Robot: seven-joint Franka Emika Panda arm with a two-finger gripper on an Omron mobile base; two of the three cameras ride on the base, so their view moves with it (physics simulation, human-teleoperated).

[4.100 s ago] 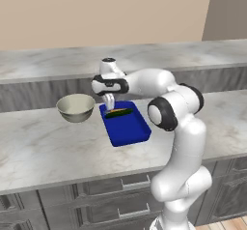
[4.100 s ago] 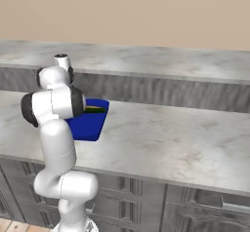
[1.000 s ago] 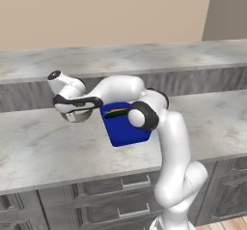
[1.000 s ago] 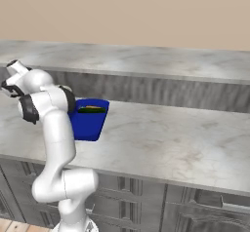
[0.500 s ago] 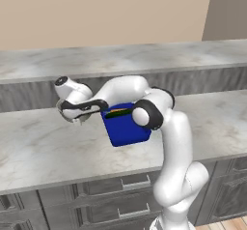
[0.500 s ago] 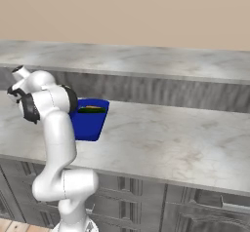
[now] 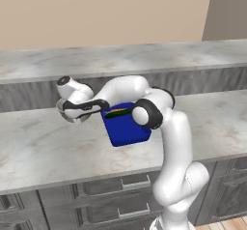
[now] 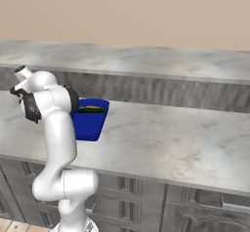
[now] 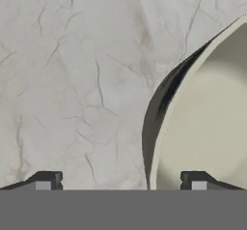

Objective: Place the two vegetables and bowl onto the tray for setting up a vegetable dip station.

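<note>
Your claw hangs spread wide over the bowl, one fingertip above the bare counter outside the rim and the other above the pale inside, so the rim runs between them. In the left base view the bowl sits on the counter just left of the tray, partly hidden by the hand. The carrot and cucumber already lie along the tray's far end, so the bowl is what is left. Treat it as stiff and probably smooth and glazed: it won't give under the fingers, and a thin curved wall could slip or pivot if you pinch it loosely. It looks light enough for a rim grip, but it is deep, so it will likely hang tilted from one side. Take the wall just below the rim, fingers square across it, and close firmly before lifting. Since it looks about as wide as the tray, set it down centred on the free near part.
</note>
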